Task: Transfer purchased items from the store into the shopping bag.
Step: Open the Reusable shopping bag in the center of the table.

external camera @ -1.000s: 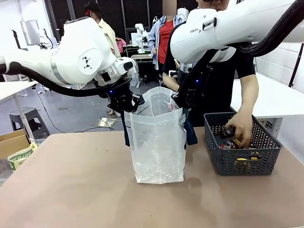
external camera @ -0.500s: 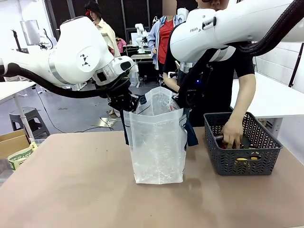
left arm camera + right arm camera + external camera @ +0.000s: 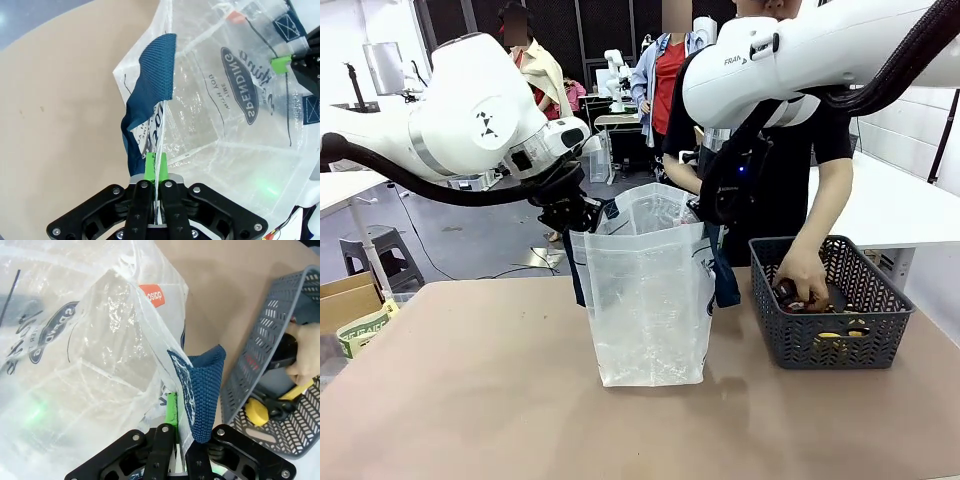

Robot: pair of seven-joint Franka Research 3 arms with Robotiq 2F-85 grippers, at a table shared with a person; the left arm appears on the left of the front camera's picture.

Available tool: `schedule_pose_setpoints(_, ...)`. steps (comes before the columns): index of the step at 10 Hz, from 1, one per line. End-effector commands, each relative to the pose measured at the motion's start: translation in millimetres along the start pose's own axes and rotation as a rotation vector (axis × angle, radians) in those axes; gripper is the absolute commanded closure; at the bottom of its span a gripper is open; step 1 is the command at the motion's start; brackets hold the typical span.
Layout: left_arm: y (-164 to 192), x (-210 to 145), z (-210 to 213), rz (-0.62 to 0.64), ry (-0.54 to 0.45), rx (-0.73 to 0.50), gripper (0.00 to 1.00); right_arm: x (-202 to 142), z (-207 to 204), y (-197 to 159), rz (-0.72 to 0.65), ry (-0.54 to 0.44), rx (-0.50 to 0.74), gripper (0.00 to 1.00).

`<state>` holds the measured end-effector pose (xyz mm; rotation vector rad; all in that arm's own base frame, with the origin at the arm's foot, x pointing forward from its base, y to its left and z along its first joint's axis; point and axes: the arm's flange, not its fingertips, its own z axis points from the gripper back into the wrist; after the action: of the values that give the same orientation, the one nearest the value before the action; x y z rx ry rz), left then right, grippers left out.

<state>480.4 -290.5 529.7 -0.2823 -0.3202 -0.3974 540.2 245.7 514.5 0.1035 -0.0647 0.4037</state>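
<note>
End effectors point(image 3: 156, 167) point(image 3: 177, 415) pinching shopping bag point(image 3: 645, 300) rim, hand point(image 3: 804, 282) half-hidden inside store point(image 3: 820, 352)

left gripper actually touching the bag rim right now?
Touching. Left wrist view: the left gripper has its green pads pinched on the rim of the shopping bag, with the film sandwiched between them.

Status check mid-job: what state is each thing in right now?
shopping bag: upright, mouth held open.
left gripper: jaws shut on the bag's rim.
right gripper: jaws shut on the opposite rim.
basket: upright, partly filled.
person's hand: reaching into the basket.
</note>
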Motion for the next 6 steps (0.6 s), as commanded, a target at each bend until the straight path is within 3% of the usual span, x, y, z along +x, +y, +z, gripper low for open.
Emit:
schedule_pose_setpoints(1,7,-10,5,0.078,-0.048,0.025,1.0,1,2,-6,-0.018,0.005,0.004,1.0)
schedule_pose_setpoints(6,17,-15,6,0.113,-0.073,0.069,1.0,1,5,-12,-0.035,-0.008,0.0,1.0)
